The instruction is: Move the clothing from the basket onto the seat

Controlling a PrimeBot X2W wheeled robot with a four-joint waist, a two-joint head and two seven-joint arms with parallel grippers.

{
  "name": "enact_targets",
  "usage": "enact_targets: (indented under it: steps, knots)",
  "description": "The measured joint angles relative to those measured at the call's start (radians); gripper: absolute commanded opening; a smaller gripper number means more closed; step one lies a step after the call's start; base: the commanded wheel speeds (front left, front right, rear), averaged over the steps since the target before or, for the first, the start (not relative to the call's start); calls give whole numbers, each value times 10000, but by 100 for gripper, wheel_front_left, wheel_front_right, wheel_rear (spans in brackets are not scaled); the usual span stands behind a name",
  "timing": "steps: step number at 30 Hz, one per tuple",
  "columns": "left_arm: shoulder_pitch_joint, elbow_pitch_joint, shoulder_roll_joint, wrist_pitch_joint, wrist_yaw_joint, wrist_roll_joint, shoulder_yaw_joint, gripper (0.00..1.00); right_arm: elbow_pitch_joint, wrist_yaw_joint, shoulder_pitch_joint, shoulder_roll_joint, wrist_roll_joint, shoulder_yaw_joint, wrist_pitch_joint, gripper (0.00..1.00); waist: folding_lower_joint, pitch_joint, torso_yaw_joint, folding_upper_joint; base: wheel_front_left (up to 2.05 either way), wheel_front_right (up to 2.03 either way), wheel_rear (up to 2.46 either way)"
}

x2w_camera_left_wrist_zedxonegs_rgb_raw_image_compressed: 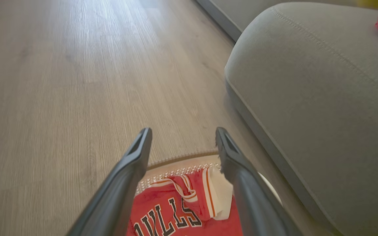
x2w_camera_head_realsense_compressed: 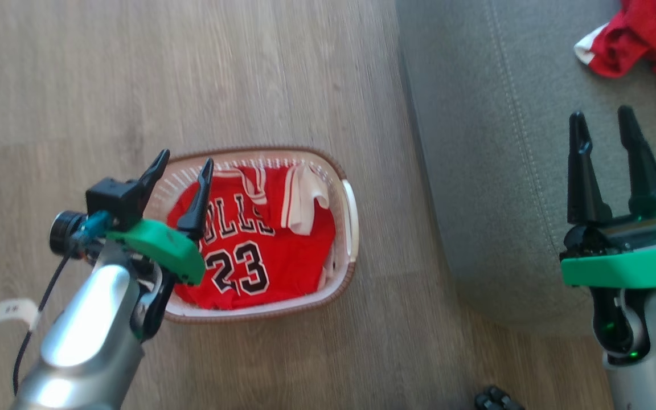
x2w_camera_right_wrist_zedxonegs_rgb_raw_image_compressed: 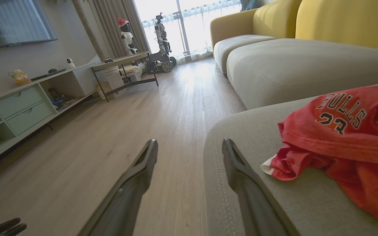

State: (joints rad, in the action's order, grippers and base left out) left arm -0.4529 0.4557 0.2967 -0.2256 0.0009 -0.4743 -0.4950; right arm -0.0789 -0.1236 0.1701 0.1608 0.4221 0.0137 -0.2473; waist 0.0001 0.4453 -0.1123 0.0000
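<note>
Red jersey (x2w_camera_head_realsense_compressed: 259, 245) in basket (x2w_camera_head_realsense_compressed: 352, 222), second jersey (x2w_camera_head_realsense_compressed: 647, 34) on seat (x2w_camera_head_realsense_compressed: 493, 171)

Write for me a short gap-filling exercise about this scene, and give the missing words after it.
The jersey in the basket bears the number ____.
The basket stands on the wooden ____.
A second jersey lies on the grey seat; its colour is ____.
The left claw and the right claw are both ____.
Missing words: 23; floor; red; open.
</note>
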Motion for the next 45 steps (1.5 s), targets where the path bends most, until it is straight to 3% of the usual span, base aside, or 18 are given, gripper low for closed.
enact_targets:
  steps: [11,24,36,44,45]
  knots:
    - [-2199,3490,-690,128,-884,35,-462,100,-1133,0,896,-311,-167,6,-81,100,1,1813,-339,0,0,0,0]
    - [-4432,6888,-849,414,-1248,-148,-570,100,-3335,0,1549,-734,-757,-73,-82,100,1,3980,-902,0,0,0,0]
    - [-5559,8038,-803,1028,-1252,-234,-911,100,-4583,0,1704,-982,-966,-130,-84,100,0,5369,-1582,-1,0,0,0]
    - [-5732,8169,-757,2642,-1177,-240,-1129,100,-4748,0,1687,-999,-1058,-69,-84,100,-1,5440,-1778,0,0,0,0]
    - [-5732,8167,-761,2884,-1179,-236,-1181,74,-4775,0,1687,-1001,-1057,-71,-84,100,-1,5428,-1783,0,0,0,0]
